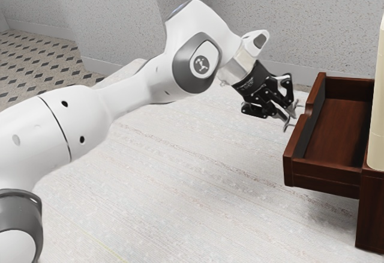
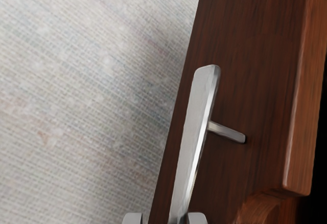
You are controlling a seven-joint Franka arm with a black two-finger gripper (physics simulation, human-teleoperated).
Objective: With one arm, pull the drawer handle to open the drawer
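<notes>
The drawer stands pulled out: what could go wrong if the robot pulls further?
The open pincer could slip off the handle, since a gap shows on one side of it. The drawer, standing well out of its cabinet, might tilt or come free. A hard tug might jolt the cream object on top.

Speckled grey walls (image 1: 114,17), diamond-patterned floor (image 1: 36,65), pale streaked surface (image 1: 192,179); cream object (image 1: 377,110), cut off, possibly a container.

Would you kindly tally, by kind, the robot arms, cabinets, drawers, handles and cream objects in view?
White-and-grey jointed robot arm: 1
Red-brown wooden cabinet: 1
Open, box-shaped red-brown wooden drawer: 1
Silver metal bar handle: 1
Smooth cream object, partly cut off: 1
Total: 5
</notes>
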